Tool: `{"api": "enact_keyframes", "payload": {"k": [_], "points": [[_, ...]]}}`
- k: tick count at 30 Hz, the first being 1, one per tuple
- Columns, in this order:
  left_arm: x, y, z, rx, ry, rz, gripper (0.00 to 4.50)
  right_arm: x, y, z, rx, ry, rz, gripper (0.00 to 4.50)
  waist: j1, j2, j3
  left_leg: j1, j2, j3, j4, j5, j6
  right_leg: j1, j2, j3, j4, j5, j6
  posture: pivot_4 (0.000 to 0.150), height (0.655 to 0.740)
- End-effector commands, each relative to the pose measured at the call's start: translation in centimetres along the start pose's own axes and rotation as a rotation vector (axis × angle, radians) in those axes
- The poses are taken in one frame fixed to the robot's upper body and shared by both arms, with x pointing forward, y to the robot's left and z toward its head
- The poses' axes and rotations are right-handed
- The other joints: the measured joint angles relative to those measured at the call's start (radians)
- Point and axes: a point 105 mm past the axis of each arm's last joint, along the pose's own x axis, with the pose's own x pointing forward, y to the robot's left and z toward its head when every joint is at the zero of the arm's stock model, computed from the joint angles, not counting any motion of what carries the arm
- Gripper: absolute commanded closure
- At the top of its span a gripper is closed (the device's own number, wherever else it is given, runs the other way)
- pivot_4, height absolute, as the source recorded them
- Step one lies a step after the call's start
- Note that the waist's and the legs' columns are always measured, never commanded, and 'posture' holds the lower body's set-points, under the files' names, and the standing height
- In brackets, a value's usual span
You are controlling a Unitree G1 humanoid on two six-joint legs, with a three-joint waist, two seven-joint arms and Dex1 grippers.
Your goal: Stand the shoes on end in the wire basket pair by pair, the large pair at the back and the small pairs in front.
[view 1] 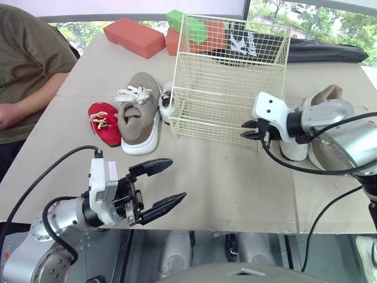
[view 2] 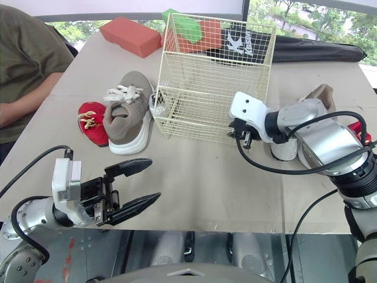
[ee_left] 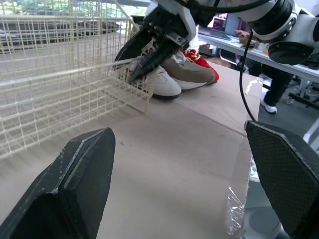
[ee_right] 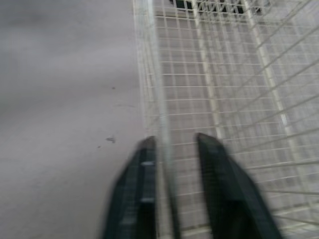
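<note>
Standing upright, the wire basket is cream, fine-meshed.

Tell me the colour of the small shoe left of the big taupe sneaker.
The small shoe is red with cream laces, clearest in the left eye view.

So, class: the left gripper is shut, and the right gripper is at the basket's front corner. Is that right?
Not quite. The left gripper is open, with its two fingers spread wide apart, as the left eye view shows. The rest holds: the right gripper is at the front corner of the basket.
</note>
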Motion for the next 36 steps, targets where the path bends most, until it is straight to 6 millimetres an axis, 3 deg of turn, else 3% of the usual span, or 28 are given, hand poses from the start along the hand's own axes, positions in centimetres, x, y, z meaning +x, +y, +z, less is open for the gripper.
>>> {"api": "enact_keyframes", "payload": {"k": [1, 9, 20, 24, 27, 34, 36], "points": [[0.2, -0.6, 1.2, 0.056, -0.028, 0.001, 0.00, -1.4, -0.3, 0.5, -0.056, -0.002, -0.012, 4.41, 0.003, 0.000, 0.000, 0.000, 0.000, 0.000, 0.000, 0.000, 0.000, 0.000, 0.000, 0.000, 0.000, 0.000, 0.000, 0.150, 0.7400], [0.6, -0.3, 1.6, 0.050, -0.031, 0.011, 0.00, -3.3, 2.2, 0.8, -0.165, -0.047, 0.101, 4.41, 0.015, 0.000, 0.000, 0.000, 0.000, 0.000, 0.000, 0.000, 0.000, 0.000, 0.001, 0.000, -0.001, 0.000, 0.000, 0.150, 0.7400], [-0.5, 0.4, 0.8, 0.033, -0.003, 0.089, 0.00, -4.8, 1.4, -0.9, -0.209, -0.052, 0.053, 4.41, 0.015, 0.000, 0.000, 0.001, 0.000, 0.001, 0.000, 0.000, 0.000, 0.000, 0.001, -0.001, 0.000, -0.001, -0.001, 0.150, 0.7400], [-0.8, 0.7, 0.7, 0.024, -0.006, 0.144, 0.00, -4.8, 1.1, 0.7, -0.158, -0.187, 0.042, 4.41, 0.011, 0.000, 0.000, 0.001, 0.000, 0.001, 0.000, 0.000, 0.000, 0.000, 0.001, -0.001, 0.000, 0.000, -0.001, 0.150, 0.7400], [-1.5, 1.8, 0.9, 0.003, -0.046, 0.272, 0.00, -5.4, 2.0, 2.1, -0.134, -0.339, 0.084, 3.58, 0.011, 0.000, 0.000, 0.002, 0.000, 0.001, 0.000, 0.000, 0.000, 0.000, 0.001, -0.001, 0.000, 0.000, 0.000, 0.150, 0.7400], [-4.2, 5.4, 0.9, 0.019, -0.085, 0.681, 0.00, -6.8, 4.0, 4.5, -0.054, -0.625, 0.085, 0.35, 0.016, 0.000, 0.000, 0.001, 0.000, 0.000, 0.000, 0.000, 0.000, 0.002, 0.000, 0.001, 0.000, 0.000, 0.000, 0.150, 0.7400], [-4.8, 6.4, 1.0, 0.026, -0.090, 0.775, 0.00, -7.0, 4.9, 4.6, -0.043, -0.643, 0.112, 0.10, 0.017, 0.000, 0.000, 0.002, 0.000, 0.000, 0.000, 0.000, 0.000, 0.003, 0.000, 0.000, 0.000, 0.000, 0.000, 0.150, 0.7400]]}}
